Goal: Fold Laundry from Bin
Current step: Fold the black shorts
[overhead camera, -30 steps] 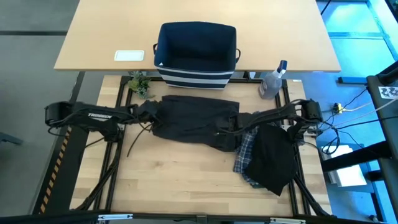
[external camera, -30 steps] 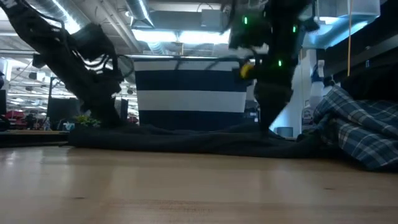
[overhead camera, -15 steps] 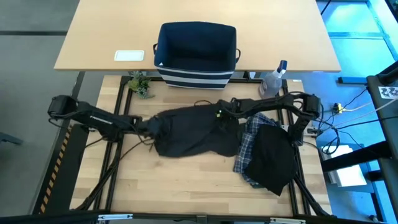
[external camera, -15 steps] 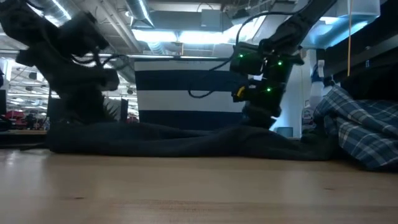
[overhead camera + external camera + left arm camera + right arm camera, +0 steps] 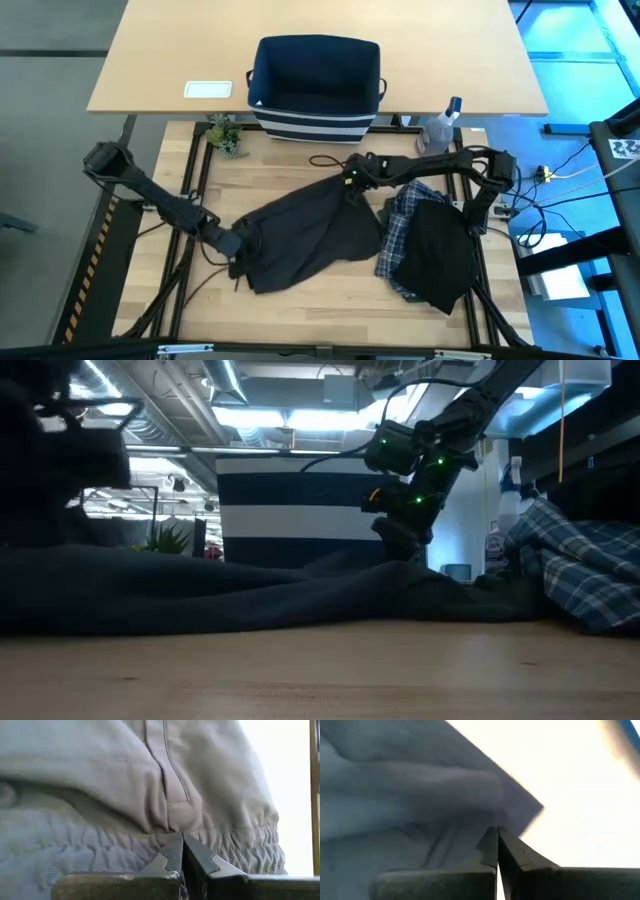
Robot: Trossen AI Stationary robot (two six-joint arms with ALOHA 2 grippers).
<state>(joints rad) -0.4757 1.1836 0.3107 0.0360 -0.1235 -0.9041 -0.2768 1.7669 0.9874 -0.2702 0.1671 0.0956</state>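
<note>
bin (image 5: 317,88) emptied; left gripper (image 5: 240,243) and right gripper (image 5: 347,182) each pinched the dark garment (image 5: 310,230) on the worktop (image 5: 300,320); no folds yet, shirt pile (image 5: 430,250) waiting.

Slatted wood table (image 5: 300,315): dark olive garment (image 5: 305,235) spread centre; plaid shirt (image 5: 393,243), black garment (image 5: 440,255) heaped right

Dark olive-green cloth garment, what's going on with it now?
Left gripper and right gripper both shut on dark olive-green cloth garment, spread between them on table. Plaid shirt and black garment piled alongside. Nothing blocking.
</note>
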